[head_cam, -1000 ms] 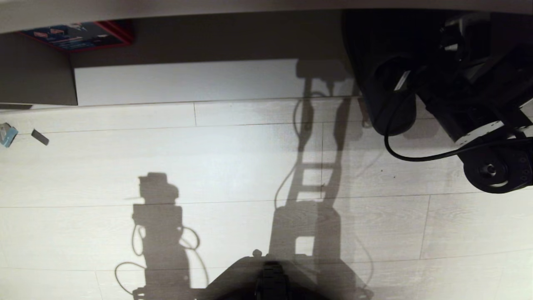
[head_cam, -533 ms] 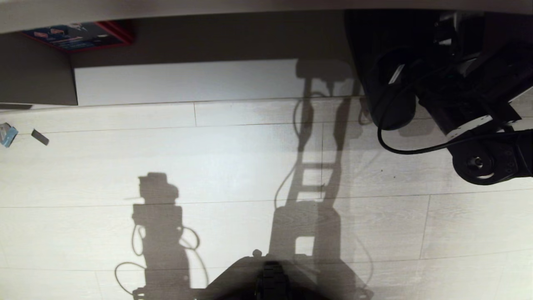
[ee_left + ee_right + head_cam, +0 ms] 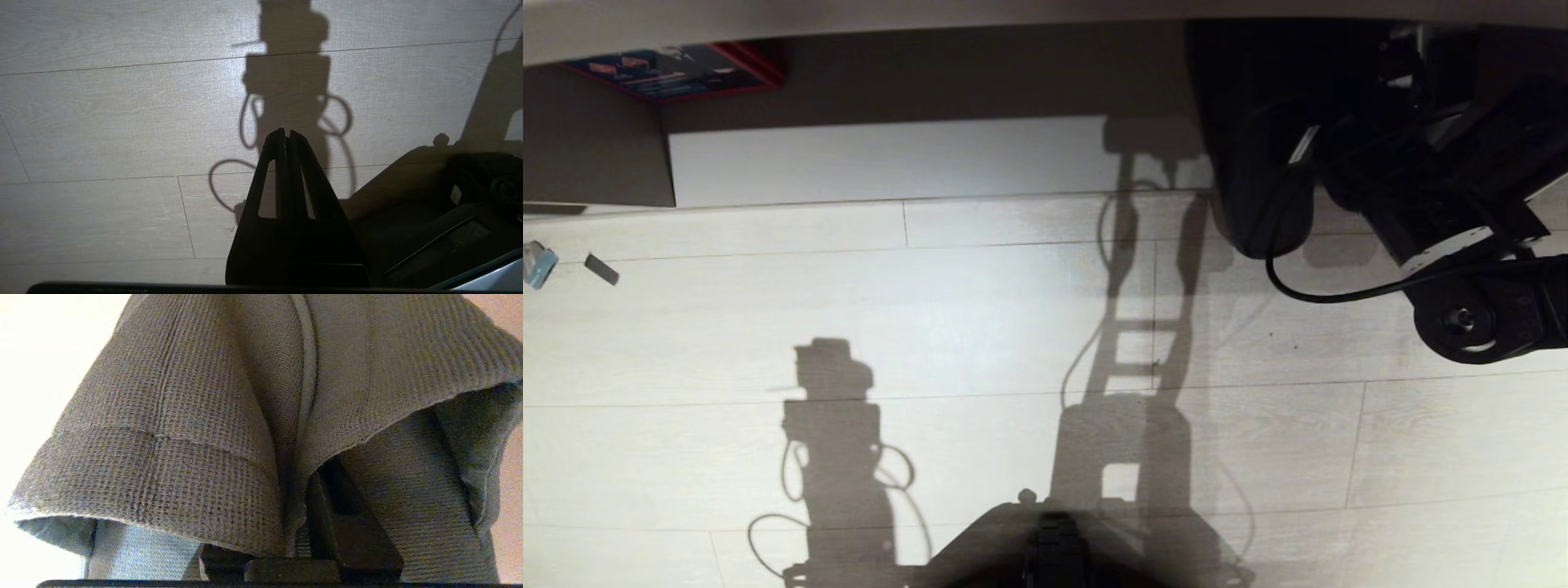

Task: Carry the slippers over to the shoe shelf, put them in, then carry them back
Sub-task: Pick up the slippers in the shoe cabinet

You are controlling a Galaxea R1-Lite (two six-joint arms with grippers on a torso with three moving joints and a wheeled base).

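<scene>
The slippers (image 3: 175, 428) are grey woven fabric that fills the right wrist view. Their two inner edges are pinched together between the fingers of my right gripper (image 3: 300, 526), which is shut on them; one dark finger (image 3: 343, 522) shows inside the right-hand slipper. In the head view the slippers (image 3: 1258, 196) are a dark mass at the upper right, under my right arm (image 3: 1445, 237), at the front edge of the shoe shelf (image 3: 915, 159) with its pale bottom board. My left gripper (image 3: 286, 132) hangs shut and empty above the floor.
A red and blue box (image 3: 678, 69) lies in the shelf's left part beside the upright divider (image 3: 596, 139). A small blue object (image 3: 538, 263) and a dark chip (image 3: 601, 269) lie on the pale plank floor at the left. My base (image 3: 1054, 547) shows at the bottom.
My right arm has shifted slightly left and toward the shelf. The dark slipper mass has moved a little with it. The rest of the scene is unchanged.
</scene>
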